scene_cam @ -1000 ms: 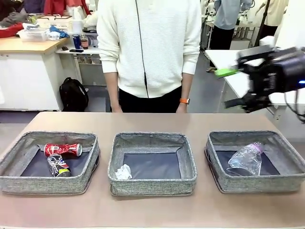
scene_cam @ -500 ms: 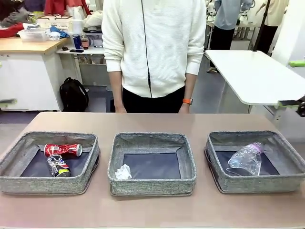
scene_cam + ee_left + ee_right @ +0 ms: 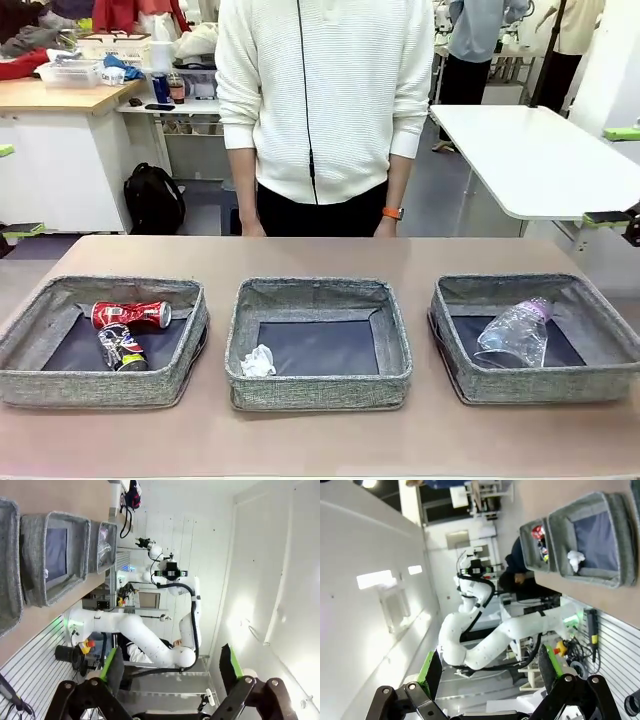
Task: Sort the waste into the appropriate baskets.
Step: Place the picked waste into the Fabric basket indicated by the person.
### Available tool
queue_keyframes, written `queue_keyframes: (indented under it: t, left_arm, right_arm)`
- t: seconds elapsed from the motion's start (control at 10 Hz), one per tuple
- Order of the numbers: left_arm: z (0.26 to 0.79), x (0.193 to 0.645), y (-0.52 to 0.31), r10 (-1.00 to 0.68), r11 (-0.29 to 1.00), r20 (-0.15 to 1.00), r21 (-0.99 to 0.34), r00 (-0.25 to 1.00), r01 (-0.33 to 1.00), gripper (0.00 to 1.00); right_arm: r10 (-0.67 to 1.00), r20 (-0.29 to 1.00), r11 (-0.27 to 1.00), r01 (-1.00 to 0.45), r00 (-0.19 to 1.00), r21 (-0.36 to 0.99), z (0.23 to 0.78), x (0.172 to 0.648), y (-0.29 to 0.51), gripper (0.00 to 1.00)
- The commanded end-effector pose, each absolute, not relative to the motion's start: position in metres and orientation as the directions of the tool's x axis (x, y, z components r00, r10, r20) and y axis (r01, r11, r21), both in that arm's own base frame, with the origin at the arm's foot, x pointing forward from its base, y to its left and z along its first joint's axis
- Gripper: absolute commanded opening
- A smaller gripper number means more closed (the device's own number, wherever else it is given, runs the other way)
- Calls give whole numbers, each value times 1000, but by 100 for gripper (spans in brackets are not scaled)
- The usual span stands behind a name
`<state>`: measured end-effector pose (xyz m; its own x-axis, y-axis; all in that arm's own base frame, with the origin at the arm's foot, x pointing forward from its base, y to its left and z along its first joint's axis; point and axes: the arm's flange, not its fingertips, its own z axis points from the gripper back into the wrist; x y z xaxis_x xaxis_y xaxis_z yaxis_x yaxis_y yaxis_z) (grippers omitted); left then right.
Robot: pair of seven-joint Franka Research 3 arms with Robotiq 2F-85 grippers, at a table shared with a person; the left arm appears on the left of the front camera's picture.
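Three grey baskets stand in a row. The left basket point(image 3: 100, 386) holds a red can point(image 3: 131, 314) and a dark can point(image 3: 122, 347). A white paper wad point(image 3: 258, 361) lies in the middle basket point(image 3: 318, 391), and a clear plastic bottle point(image 3: 513, 333) in the right basket point(image 3: 540, 386). My left gripper point(image 3: 12, 190) hangs open at the left picture edge, high above the table. My right gripper point(image 3: 616, 175) is open at the right edge. Both wrist views show empty, wide-apart fingers point(image 3: 111, 662) point(image 3: 431, 672), with the baskets point(image 3: 50, 587) point(image 3: 590, 575) far off.
A person in a white sweater point(image 3: 325, 100) stands at the table's far edge, an orange watch point(image 3: 388, 212) on one wrist. A white side table point(image 3: 530, 155) stands at the back right. Bare tabletop point(image 3: 320, 255) lies between the baskets and the person.
My right arm has pulled back from the upper right to the picture's edge. My left gripper's green pads have come into view at the left edge. The waste has not moved.
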<state>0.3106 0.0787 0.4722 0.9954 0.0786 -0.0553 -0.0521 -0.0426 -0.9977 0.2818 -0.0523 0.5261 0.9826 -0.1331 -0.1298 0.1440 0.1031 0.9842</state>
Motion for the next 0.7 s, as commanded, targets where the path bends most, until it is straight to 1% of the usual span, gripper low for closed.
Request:
queue_keyframes:
  t: [0.0,0.6]
  left_arm:
    - [472,310,86,76,-39,-33,-999,997,-30,100]
    - [472,310,86,76,-39,-33,-999,997,-30,100]
  right_arm:
    - [-130,-102,83,113,986,990,528,282,-52,100]
    - [-130,-102,83,113,986,990,528,282,-52,100]
